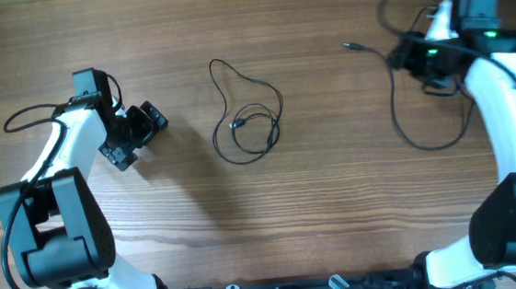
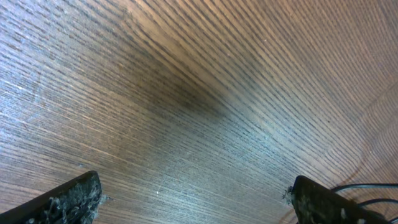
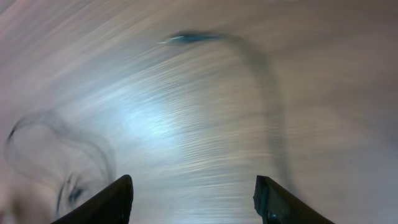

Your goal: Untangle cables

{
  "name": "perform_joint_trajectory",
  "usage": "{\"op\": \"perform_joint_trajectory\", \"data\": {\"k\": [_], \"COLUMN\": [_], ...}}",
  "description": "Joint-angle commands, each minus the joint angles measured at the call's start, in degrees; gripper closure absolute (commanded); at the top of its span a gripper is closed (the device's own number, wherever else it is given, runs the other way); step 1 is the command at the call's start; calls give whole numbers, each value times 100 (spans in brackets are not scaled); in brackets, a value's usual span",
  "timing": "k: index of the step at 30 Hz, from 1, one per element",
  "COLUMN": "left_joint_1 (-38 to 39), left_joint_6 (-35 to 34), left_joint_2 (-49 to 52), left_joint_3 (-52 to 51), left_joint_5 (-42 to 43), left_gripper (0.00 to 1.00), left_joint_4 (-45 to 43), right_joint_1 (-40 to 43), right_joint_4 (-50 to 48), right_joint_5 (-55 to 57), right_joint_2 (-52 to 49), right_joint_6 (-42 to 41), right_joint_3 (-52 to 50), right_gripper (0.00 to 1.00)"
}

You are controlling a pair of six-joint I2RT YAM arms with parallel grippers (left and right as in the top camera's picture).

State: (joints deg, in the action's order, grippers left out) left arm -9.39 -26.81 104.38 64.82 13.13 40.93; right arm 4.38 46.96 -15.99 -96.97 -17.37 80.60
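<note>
Left hand (image 2: 194, 198) and right hand (image 3: 193, 198) hang open

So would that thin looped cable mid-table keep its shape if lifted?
Probably not: the looped cable lies in slack, uneven curls, so it likely flops. Being so thin, it looks light; a push would probably just drag and distort the loops.

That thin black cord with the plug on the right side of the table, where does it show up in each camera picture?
Overhead: the cord, upper right, plug pointing left, looping below the right gripper.
Left wrist: not in it.
Right wrist: blurred, plug at top, running down the right.
Shared landmark: the wooden table.
</note>
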Motion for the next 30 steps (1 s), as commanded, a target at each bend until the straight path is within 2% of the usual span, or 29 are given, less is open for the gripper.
{"op": "perform_joint_trajectory", "data": {"k": [1,4,6,9,11,12,13,15,16,18,19,20,22,23,24,25,28,30], "left_joint_1": [22,22,22,22,22,22,22,22,22,22,22,22,22,22,22,22,22,22], "left_joint_6": [107,107,107,107,107,107,107,107,107,107,107,107,107,107,107,107,107,107], "left_joint_2": [46,46,46,46,46,46,46,46,46,46,46,46,46,46,46,46,46,46], "left_joint_3": [-7,-7,-7,-7,-7,-7,-7,-7,-7,-7,-7,-7,-7,-7,-7,-7,-7,-7], "left_joint_5": [-63,-63,-63,-66,-63,-63,-66,-63,-63,-63,-66,-63,-63,-63,-66,-63,-63,-63], "left_gripper": [0,0,0,0,0,0,0,0,0,0,0,0,0,0,0,0,0,0], "left_joint_4": [2,2,2,2,2,2,2,0,2,2,2,2,2,2,2,2,2,0], "right_joint_1": [-1038,-1974,-2323,-2975,-3429,-3543,-3641,-3720,-3720,-3698,-3665,-3633,-3580,-3580,-3580,-3587,-3587,-3580], "right_joint_4": [-214,-623,-859,-1241,-1384,-1482,-1639,-1823,-1862,-1672,-1504,-1467,-1552,-1665,-1768,-1895,-1930,-1928], "right_joint_5": [-850,-850,-756,94,1029,1390,1676,2028,2090,2090,2090,2090,1991,1792,1657,1488,1097,1099], "right_joint_2": [-122,-129,-197,-531,-962,-1137,-1333,-1655,-1849,-2094,-2208,-2306,-2424,-2437,-2437,-2433,-2347,-2188], "right_joint_6": [656,133,4,-1075,-2109,-2232,-2109,-1381,-632,743,1537,1945,2065,2138,2190,2179,2170,2192], "right_joint_3": [-4,131,131,129,129,129,129,129,127,127,125,122,114,114,114,114,116,116], "right_gripper": [40,32,30,30,36,33,28,27,27,12,12,12,12,18,31,48,86,96]}}
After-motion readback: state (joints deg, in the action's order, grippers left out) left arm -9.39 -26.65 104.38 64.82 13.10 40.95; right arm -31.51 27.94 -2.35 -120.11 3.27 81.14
